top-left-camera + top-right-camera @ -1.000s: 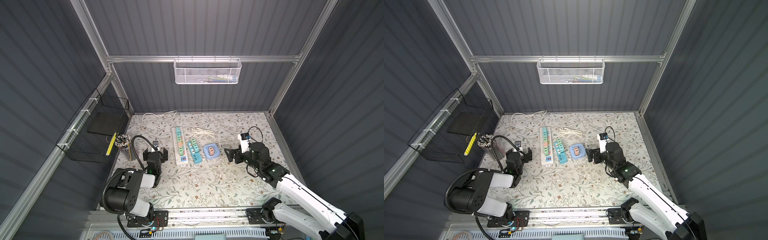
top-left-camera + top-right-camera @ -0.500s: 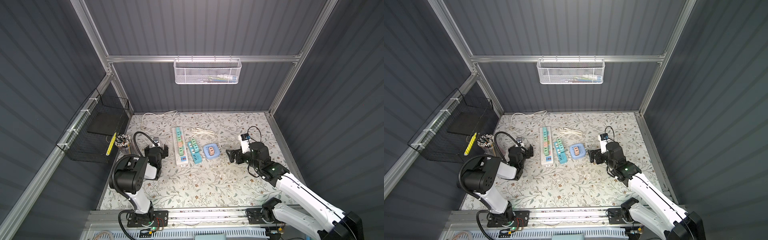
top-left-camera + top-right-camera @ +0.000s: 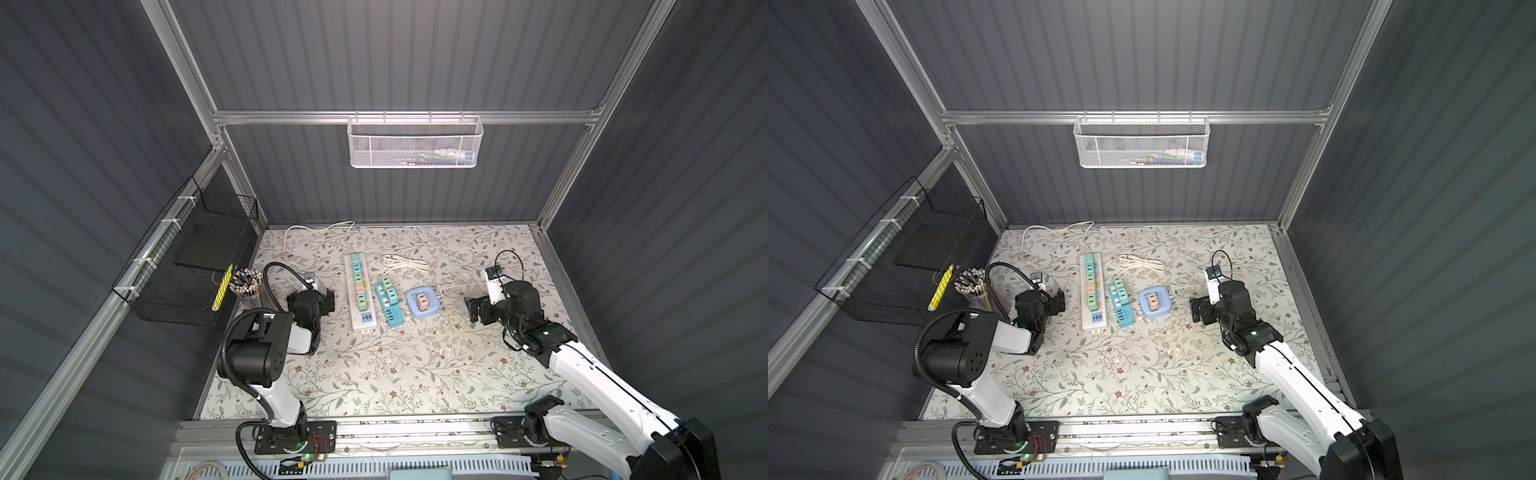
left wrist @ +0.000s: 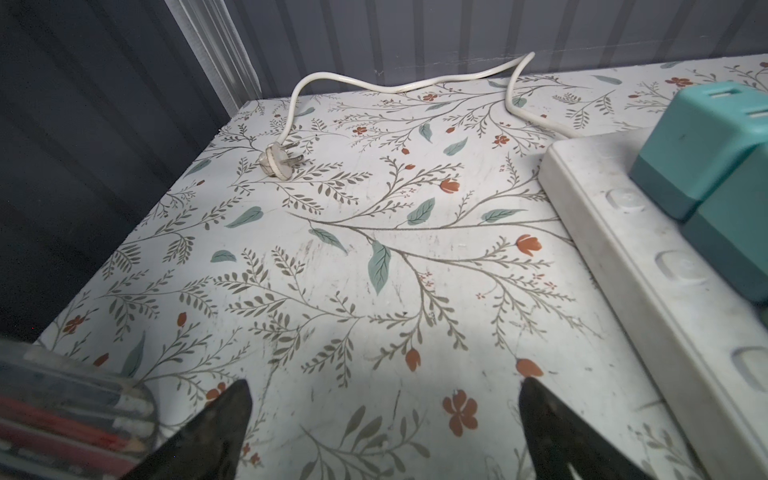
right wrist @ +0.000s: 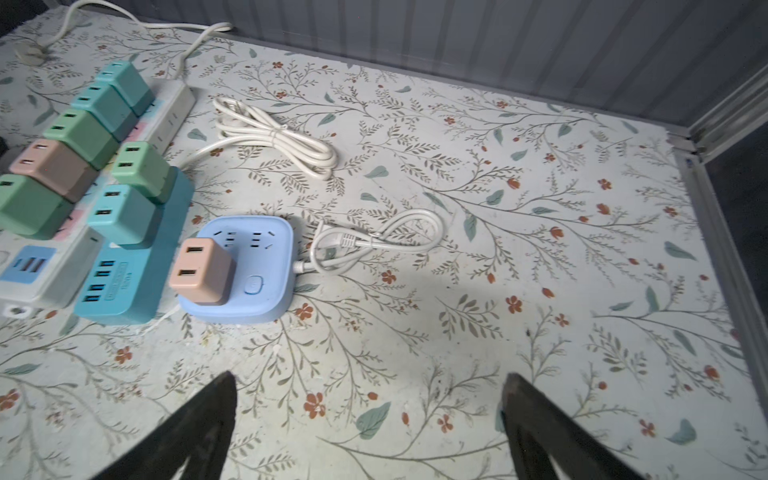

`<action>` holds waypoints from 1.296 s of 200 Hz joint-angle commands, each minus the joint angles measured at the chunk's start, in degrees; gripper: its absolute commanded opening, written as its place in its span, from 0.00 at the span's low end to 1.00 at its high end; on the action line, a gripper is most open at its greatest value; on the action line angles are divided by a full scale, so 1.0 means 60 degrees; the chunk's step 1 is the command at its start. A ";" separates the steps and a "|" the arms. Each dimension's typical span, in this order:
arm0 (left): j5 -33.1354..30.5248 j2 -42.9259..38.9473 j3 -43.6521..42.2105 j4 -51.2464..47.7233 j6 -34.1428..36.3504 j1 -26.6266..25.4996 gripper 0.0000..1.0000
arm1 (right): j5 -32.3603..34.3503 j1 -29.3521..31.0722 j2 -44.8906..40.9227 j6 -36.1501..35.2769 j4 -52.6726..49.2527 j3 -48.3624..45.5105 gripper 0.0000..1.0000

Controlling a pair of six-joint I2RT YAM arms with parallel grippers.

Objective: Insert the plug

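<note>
A loose white plug point(image 4: 279, 160) lies on its cord at the back left of the table, also seen in a top view point(image 3: 286, 252). A white power strip point(image 3: 361, 326) carries several coloured adapters, and a blue strip point(image 3: 395, 318) beside it carries two. A peach adapter point(image 5: 201, 270) stands in the light-blue square socket point(image 5: 266, 299). My left gripper point(image 4: 384, 386) hovers open and empty left of the white strip. My right gripper point(image 5: 370, 378) is open and empty, a short way right of the square socket.
A pencil cup point(image 3: 247, 284) stands close to the left arm, under a black wire basket point(image 3: 187, 266) on the left wall. A coiled white cord point(image 5: 274, 139) lies behind the strips, and the square socket's cord point(image 5: 374, 241) lies to the socket's right. A white mesh basket point(image 3: 413, 143) hangs on the back wall.
The left arm's elbow has risen and swung in over the table's left side, while its gripper stays near the white strip. The right arm has drawn away to the right from the square socket. Both grippers stay open.
</note>
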 commanded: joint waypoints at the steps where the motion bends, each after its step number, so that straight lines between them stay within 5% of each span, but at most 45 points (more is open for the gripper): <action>1: 0.0072 -0.0076 0.0053 -0.0041 -0.0125 0.0032 1.00 | 0.0810 -0.0238 -0.0074 -0.0880 0.1747 -0.0729 0.99; 31: 0.0082 -0.0065 0.0039 -0.0041 -0.0125 0.0032 1.00 | 0.1524 -0.0500 0.0267 -0.1530 0.4369 -0.1919 0.99; 90: 0.0083 -0.0073 0.0065 -0.0054 -0.0117 0.0032 1.00 | 0.0817 -0.1438 0.2580 -0.2320 0.8993 -0.3127 0.99; 115: 0.0074 -0.0065 0.0057 -0.0044 -0.0114 0.0032 1.00 | 0.0400 -0.2261 0.3800 -0.1256 1.0653 -0.3147 0.99; 160: 0.0074 -0.0065 0.0069 -0.0056 -0.0121 0.0032 1.00 | 0.0156 -0.3252 0.4004 -0.0039 1.0239 -0.2991 0.99; 175: 0.0081 -0.0065 0.0050 -0.0056 -0.0121 0.0032 1.00 | -0.0308 -0.3674 0.4918 0.0320 1.2100 -0.3305 0.99; 194: 0.0061 -0.0065 0.0072 -0.0056 -0.0114 0.0032 1.00 | 0.0064 -0.3775 0.4505 0.0701 0.9708 -0.2537 0.99; 259: 0.0082 -0.0066 0.0061 -0.0056 -0.0113 0.0032 1.00 | -0.0009 -0.3953 0.4587 0.0829 1.0349 -0.2734 0.99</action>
